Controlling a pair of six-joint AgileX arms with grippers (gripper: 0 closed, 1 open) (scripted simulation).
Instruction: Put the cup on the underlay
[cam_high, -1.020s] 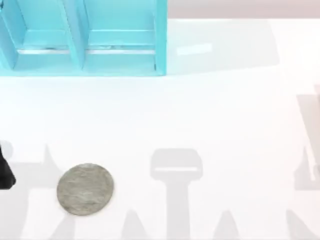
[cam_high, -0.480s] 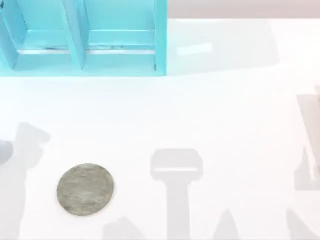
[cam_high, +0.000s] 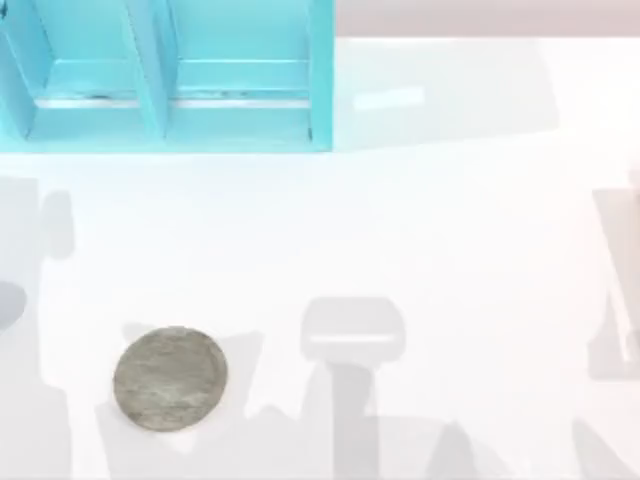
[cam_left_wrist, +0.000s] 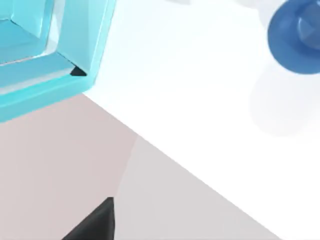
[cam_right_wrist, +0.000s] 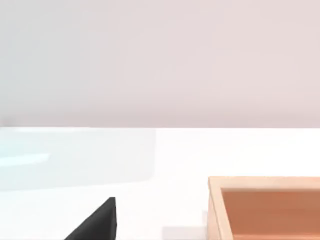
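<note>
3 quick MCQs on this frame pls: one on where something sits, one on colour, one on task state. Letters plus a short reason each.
1. Where on the table is the underlay?
A. near-left
B. far-right
C. inside the shelf

2. What colour is the shelf?
A. orange
B. turquoise
C. grey

3. Is the cup on the underlay?
A. yes, centred
B. yes, at its rim
C. no, the disc is bare

Answers:
1 A, the top view has the grey disc low on its left.
2 B, its walls are turquoise in the top and left wrist views.
3 C, nothing stands on the disc; the blue cup stands on white table in the left wrist view.
</note>
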